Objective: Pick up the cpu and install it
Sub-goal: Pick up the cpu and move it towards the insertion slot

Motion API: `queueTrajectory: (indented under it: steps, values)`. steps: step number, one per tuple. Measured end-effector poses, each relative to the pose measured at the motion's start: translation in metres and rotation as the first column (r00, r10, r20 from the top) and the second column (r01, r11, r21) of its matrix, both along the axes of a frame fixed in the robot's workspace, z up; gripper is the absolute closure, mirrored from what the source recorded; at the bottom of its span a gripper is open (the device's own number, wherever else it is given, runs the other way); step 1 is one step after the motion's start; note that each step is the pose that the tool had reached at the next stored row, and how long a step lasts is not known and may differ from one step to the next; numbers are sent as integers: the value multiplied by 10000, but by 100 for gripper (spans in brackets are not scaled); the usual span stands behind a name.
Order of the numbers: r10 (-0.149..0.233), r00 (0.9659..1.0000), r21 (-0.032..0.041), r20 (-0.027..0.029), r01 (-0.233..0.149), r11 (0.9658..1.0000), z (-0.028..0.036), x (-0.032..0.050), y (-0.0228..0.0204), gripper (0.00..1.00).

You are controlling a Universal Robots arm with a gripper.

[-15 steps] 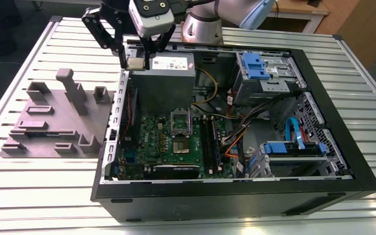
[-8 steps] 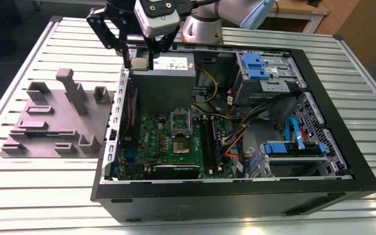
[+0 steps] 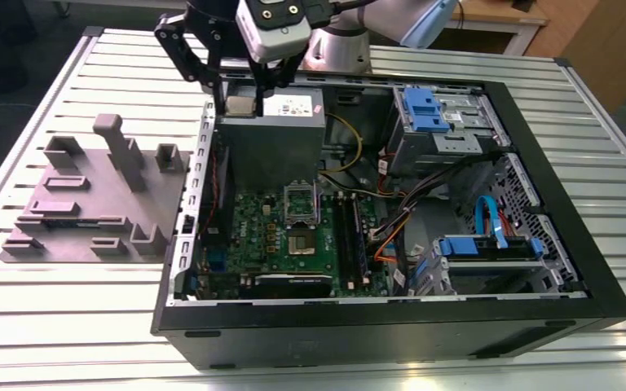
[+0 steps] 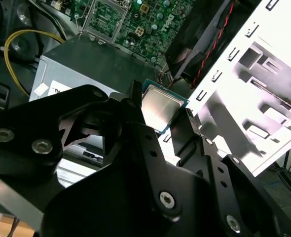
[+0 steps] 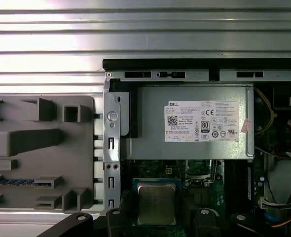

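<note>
Up above the grey power supply (image 3: 275, 145) of an open computer case (image 3: 400, 327), the gripper (image 3: 239, 98) hangs. Its jaws are closed on the cpu (image 5: 156, 203), held by its edges

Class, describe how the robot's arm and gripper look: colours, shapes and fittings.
The arm is silver-grey with rounded joints and a pale blue cap. A light grey camera box sits at its wrist. The gripper is matt black: angular linkage bars joined by silver screws, ending in slim fingers.
</note>
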State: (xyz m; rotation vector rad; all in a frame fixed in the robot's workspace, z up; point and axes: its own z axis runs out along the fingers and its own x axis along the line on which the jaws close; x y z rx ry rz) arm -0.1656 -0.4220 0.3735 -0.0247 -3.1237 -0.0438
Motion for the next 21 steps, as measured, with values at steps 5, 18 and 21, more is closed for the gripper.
queueTrajectory:
  steps: [5,18,21]
  values:
    - [1,10000,-1,0,-1,10000,0,60,0,53]
    - [-18,10000,0,0,18,10000,-4,134,-112,53]
    - [-21,10000,-1,0,21,10000,-4,222,-118,53]
